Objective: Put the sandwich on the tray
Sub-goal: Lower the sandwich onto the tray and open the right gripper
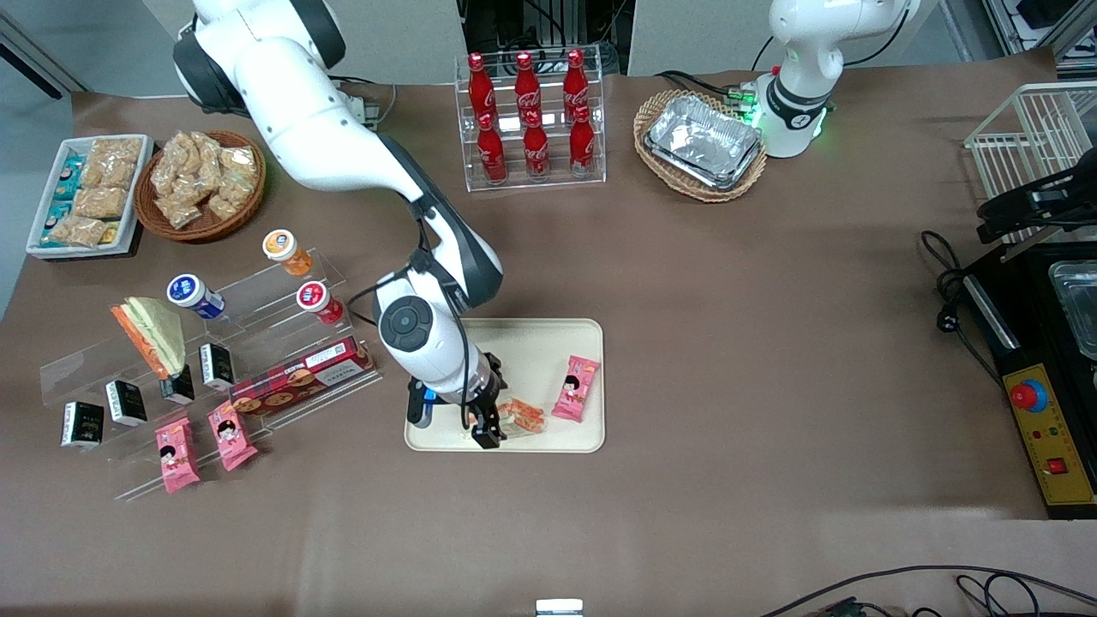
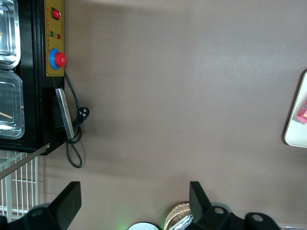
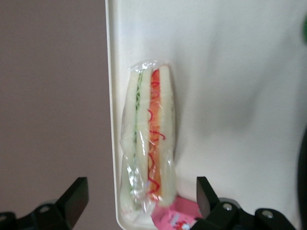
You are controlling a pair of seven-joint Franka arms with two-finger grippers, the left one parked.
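The sandwich (image 1: 523, 417), a small clear-wrapped wedge with pale bread and orange-red filling, lies flat on the cream-beige tray (image 1: 531, 351) close to the rim nearest the front camera. In the right wrist view the sandwich (image 3: 148, 153) runs along the tray's rim (image 3: 111, 120). My right gripper (image 1: 485, 430) hovers just above the sandwich's end toward the working arm. The gripper (image 3: 140, 191) is open, its fingers spread wide either side of the wrap and touching nothing.
A pink snack packet (image 1: 576, 388) lies on the tray beside the sandwich. Toward the working arm's end stands an acrylic shelf with a taller triangular sandwich (image 1: 154, 336), jars, small boxes and pink packets (image 1: 178, 455). Farther back are a cola bottle rack (image 1: 531, 120) and a foil-tray basket (image 1: 701, 144).
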